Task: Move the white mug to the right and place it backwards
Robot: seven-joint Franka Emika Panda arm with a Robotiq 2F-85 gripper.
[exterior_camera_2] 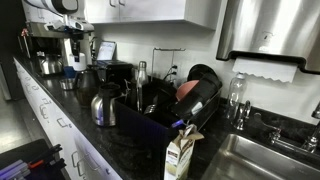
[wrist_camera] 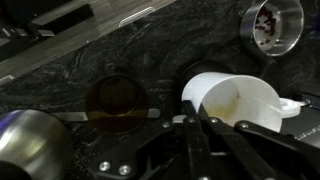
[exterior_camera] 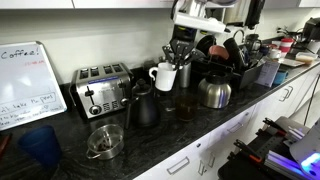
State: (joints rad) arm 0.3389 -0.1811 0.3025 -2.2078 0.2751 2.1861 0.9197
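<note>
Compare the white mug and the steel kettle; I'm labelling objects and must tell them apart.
The white mug is matte white, while the steel kettle is shiny metal. The white mug is much smaller than the steel kettle. The white mug has a loop handle on its side; the steel kettle's handle arches over its top. Both stand upright on the dark counter.

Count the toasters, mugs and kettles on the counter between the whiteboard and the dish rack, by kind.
Toasters: 1, the toaster
Mugs: 1, the white mug
Kettles: 2, the steel kettle and the black kettle
Total: 4
</note>
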